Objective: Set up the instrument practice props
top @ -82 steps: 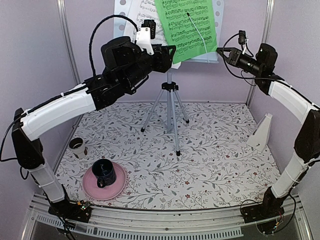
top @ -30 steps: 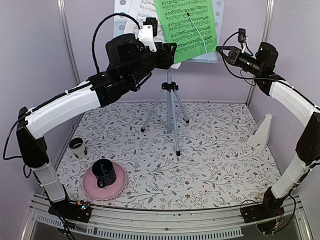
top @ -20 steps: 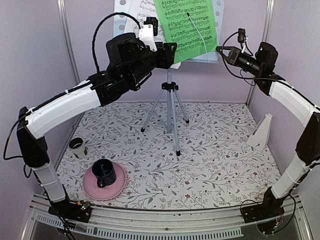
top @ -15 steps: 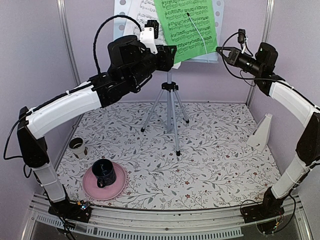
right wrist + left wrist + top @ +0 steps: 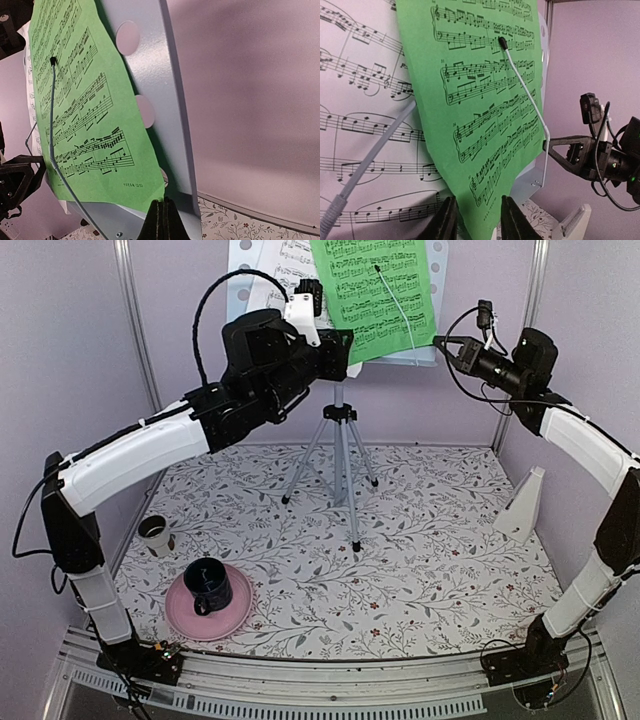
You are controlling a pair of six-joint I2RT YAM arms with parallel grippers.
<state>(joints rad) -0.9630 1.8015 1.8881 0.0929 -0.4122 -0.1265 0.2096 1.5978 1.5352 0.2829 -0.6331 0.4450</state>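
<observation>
The pale-blue music stand [image 5: 437, 270] stands on its silver tripod [image 5: 340, 455] at the back. A green sheet [image 5: 372, 290] lies on it under a thin wire arm [image 5: 525, 90], overlapping a white sheet [image 5: 285, 258]. My left gripper [image 5: 338, 344] is open, its fingers [image 5: 445, 220] on either side of the green sheet's [image 5: 475, 100] lower corner. My right gripper [image 5: 438, 341] is shut with its tips [image 5: 162, 210] at the green sheet's [image 5: 90, 125] lower right corner by the stand's edge [image 5: 160, 100]. I cannot tell if paper is pinched there. The white metronome [image 5: 522, 505] sits at the right.
A dark mug [image 5: 208, 585] rests on a pink plate [image 5: 222, 622] at the near left, with a small beige cup [image 5: 155, 533] behind it. Metal frame posts [image 5: 135, 330] rise at both back corners. A floral cloth [image 5: 400, 570] covers the table.
My left arm has shifted slightly right toward the stand and its jaws have narrowed around the green sheet's corner. My right gripper's fingers have come together.
</observation>
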